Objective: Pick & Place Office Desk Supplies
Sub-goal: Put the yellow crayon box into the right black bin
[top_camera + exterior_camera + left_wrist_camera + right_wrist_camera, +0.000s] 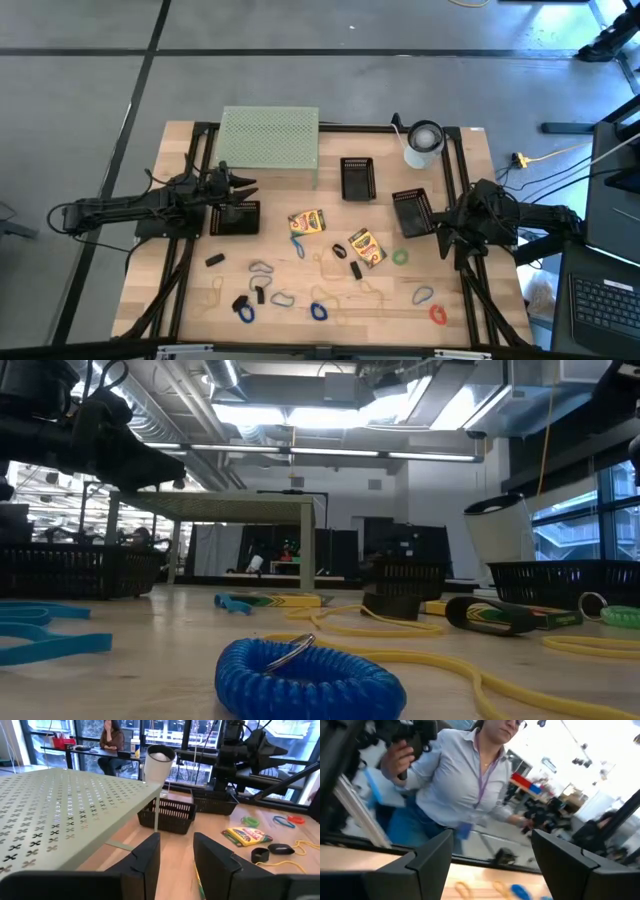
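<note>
Two yellow-green crayon boxes (307, 221) (366, 247) lie flat mid-table. Around them lie loop clips in blue (319, 311), red (438, 314), green (400, 257) and grey (261, 267), thin tan rubber bands (325, 262) and small black clips (214, 260). A blue coil loop (305, 675) fills the front of the low view. My left gripper (245, 188) (175, 855) hovers open beside the mesh stand, above the left black tray (235, 217). My right gripper (447, 237) (492, 855) is open and held above the table near the right black tray (412, 212). Neither gripper touches anything.
A pale-green mesh stand (268, 140) and a white bin (423, 145) stand at the far edge, with a third black tray (357, 179) between them. A person (465, 780) stands beyond the table in the right wrist view. Bare wood shows along the table's left side.
</note>
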